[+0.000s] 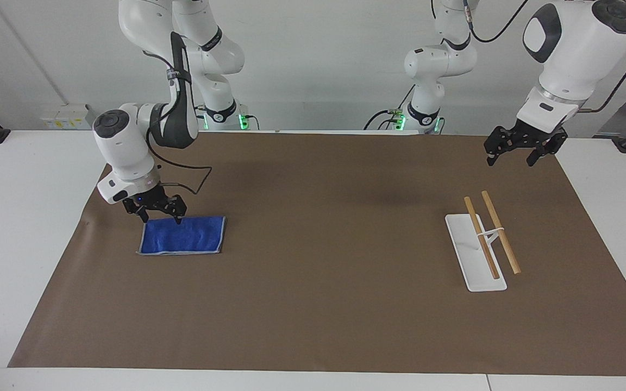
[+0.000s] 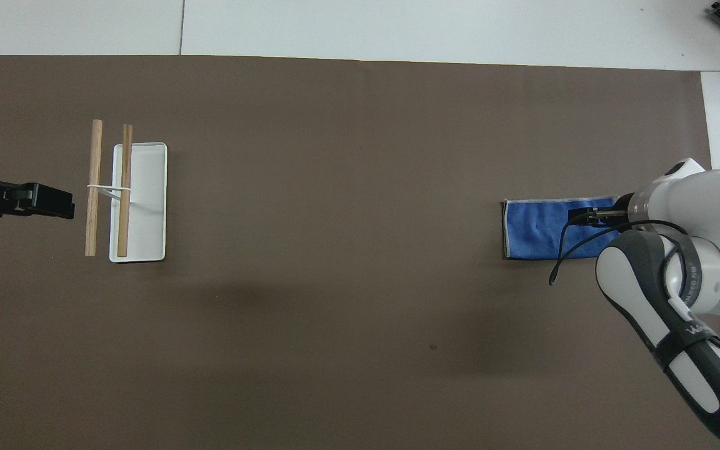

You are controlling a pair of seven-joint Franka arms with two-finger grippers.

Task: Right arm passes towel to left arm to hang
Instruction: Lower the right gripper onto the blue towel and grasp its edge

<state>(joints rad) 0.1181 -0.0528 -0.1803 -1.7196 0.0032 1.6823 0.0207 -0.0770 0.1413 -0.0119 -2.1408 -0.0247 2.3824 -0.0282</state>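
Observation:
The blue towel [image 1: 185, 236] lies flat on the brown mat toward the right arm's end of the table; it also shows in the overhead view [image 2: 535, 230]. My right gripper [image 1: 161, 219] is open and low over the towel's edge nearer to the robots, its fingertips [image 1: 177, 220] about a hand's width above the cloth. In the overhead view this gripper [image 2: 585, 217] is partly hidden by its own wrist. My left gripper [image 1: 510, 161] is open and empty, waiting in the air beside the rack's two wooden rods [image 1: 500, 232]; it also shows in the overhead view [image 2: 66, 209].
The rods [image 2: 92, 187] are held on a small white stand over a white base plate [image 1: 468, 260] toward the left arm's end; the plate also shows in the overhead view [image 2: 147, 212]. A brown mat [image 1: 318, 282] covers most of the white table.

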